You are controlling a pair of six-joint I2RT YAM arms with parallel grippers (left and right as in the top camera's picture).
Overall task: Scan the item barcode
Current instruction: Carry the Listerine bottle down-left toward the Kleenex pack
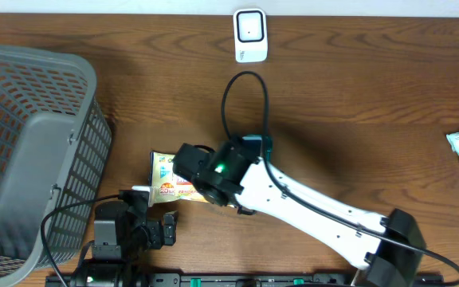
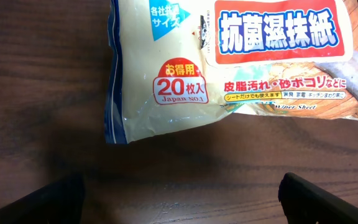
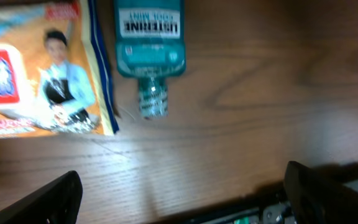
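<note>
Near the table's (image 1: 357, 96) front edge: left gripper (image 2: 182, 208) spread wide, gripping nothing. Just beyond its fingers (image 2: 42, 199), untouched: wipes packet (image 2: 229, 68), lying flat. Right gripper (image 3: 185, 199) likewise wide, empty, packet ahead-left. By the back edge: scanner (image 1: 250, 33).

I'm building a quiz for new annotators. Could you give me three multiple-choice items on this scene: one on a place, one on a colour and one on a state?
1. Where does the basket stand?
A. on the left
B. on the right
C. in the middle

2. What colour is the bottle?
A. red
B. teal
C. white

3. How is the left gripper?
A. shut on an item
B. open, holding nothing
C. shut, empty

Answers:
1. A: the overhead view shows it at the left edge.
2. B: its body is teal, though its label is white.
3. B: its jaws stand wide apart, short of the pack.
</note>
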